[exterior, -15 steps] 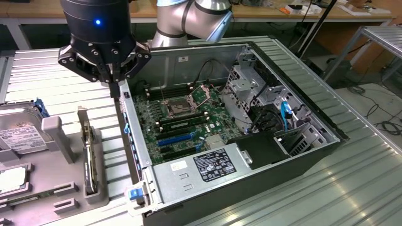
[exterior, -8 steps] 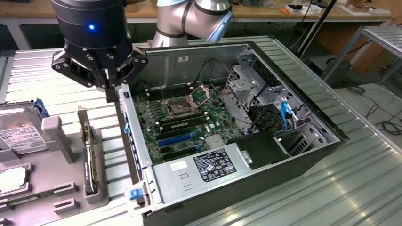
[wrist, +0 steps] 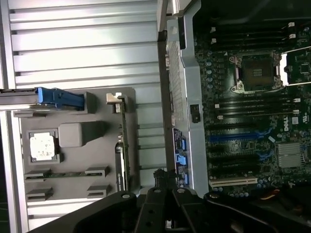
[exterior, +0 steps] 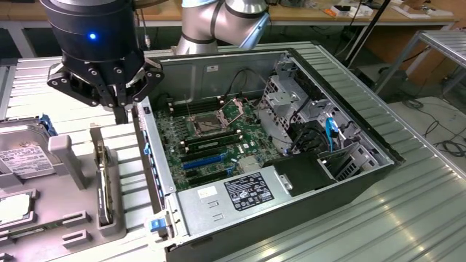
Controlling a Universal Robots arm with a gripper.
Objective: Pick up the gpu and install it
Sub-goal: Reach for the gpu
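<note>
Near the claw (exterior: pixel 120 111), the gpu (exterior: pixel 106 180)

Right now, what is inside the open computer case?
The motherboard with an open CPU socket, blue expansion slots, a power supply and a drive cage. The power supply hides whatever lies beneath it.

Open computer case (exterior: pixel 328 199) is lying on its side on the table (exterior: pixel 422 218), with a parts tray (exterior: pixel 65 164) sitting just beside it at the exterior view's left.

The gpu (exterior: pixel 106 183) is standing on edge in the tray, along the side nearest the case, and the hard drive (exterior: pixel 22 158) is standing farther toward the exterior view's left. The end effector (exterior: pixel 119 105) is hanging over the gap between tray and case, behind the gpu. Inside the case, the motherboard (exterior: pixel 211 131) is lying flat, with the power supply (exterior: pixel 240 191) sitting before it.
</note>
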